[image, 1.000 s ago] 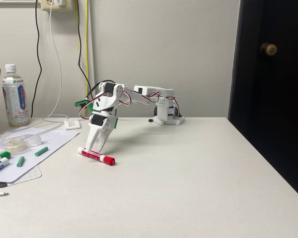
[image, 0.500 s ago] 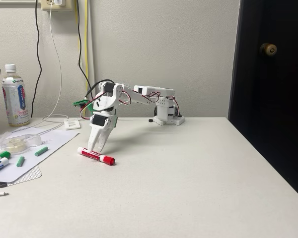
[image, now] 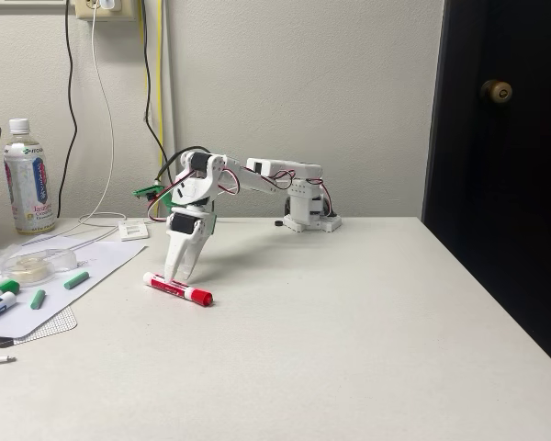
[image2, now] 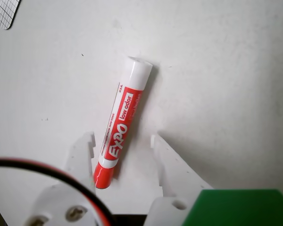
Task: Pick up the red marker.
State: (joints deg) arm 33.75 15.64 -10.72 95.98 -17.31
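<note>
Your gripper (image2: 122,141) is spread above the red marker (image2: 121,124) lying on the desk (image: 349,331); it looks light, stiff and slippery, so take it at mid-barrel.

Fixed view: even soft indoor light, sharp, faint shadow under white plastic arm (image: 257,179). Wrist view: bright, slight glare on white matte tabletop (image2: 226,70), near gripper parts blurred.
</note>
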